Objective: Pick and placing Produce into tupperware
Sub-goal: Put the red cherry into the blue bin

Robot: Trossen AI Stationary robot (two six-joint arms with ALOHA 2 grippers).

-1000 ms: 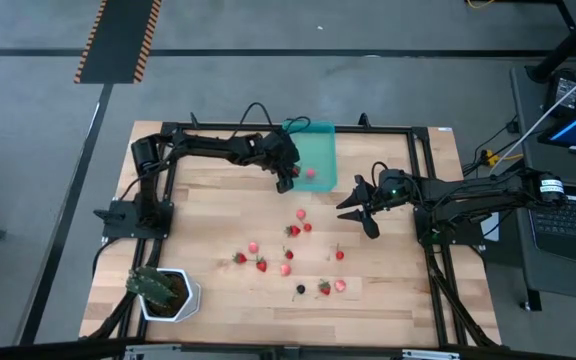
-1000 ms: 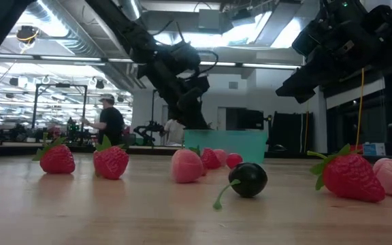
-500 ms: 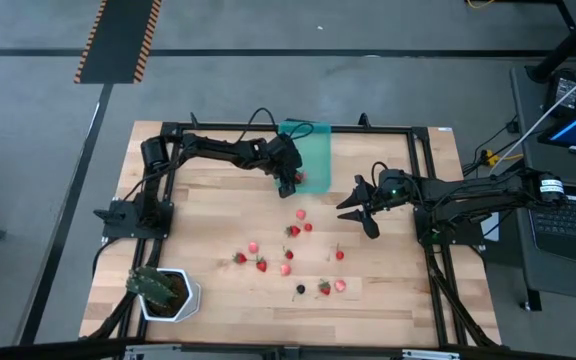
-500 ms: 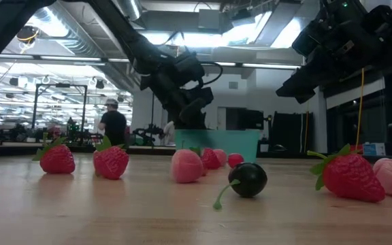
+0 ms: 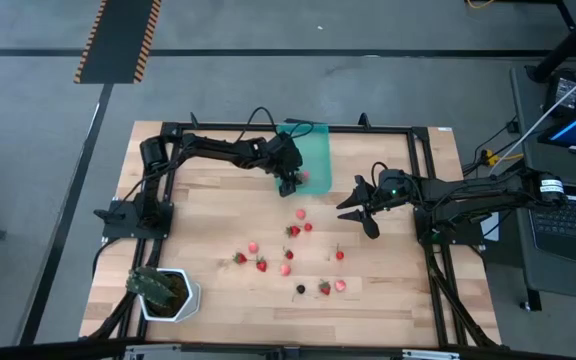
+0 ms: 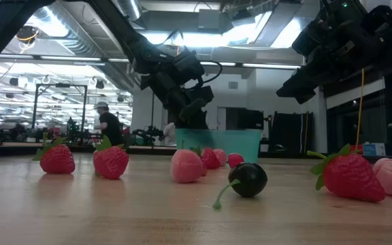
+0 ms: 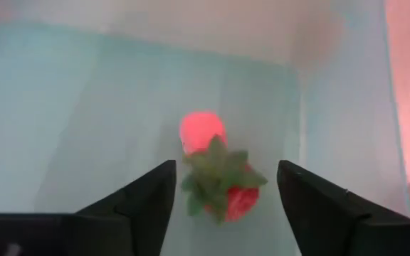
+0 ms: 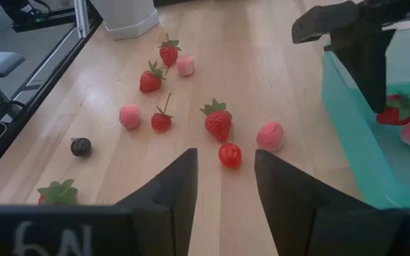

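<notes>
Hovering over the shallow translucent teal-green plastic tupperware (image 5: 311,155) at the table's far edge, my left gripper (image 7: 223,195) has its fingers spread wide, gripping nothing. Between them, on the container floor, lies a red strawberry with a green leafy top (image 7: 223,186), touching a pinkish fruit (image 7: 202,131). My right gripper (image 8: 225,186) hangs near the container's right side, fingers partly apart and empty. The remaining small red and pink fruits (image 5: 289,252) and one dark berry (image 5: 301,289) lie scattered on the wooden tabletop (image 5: 208,220).
</notes>
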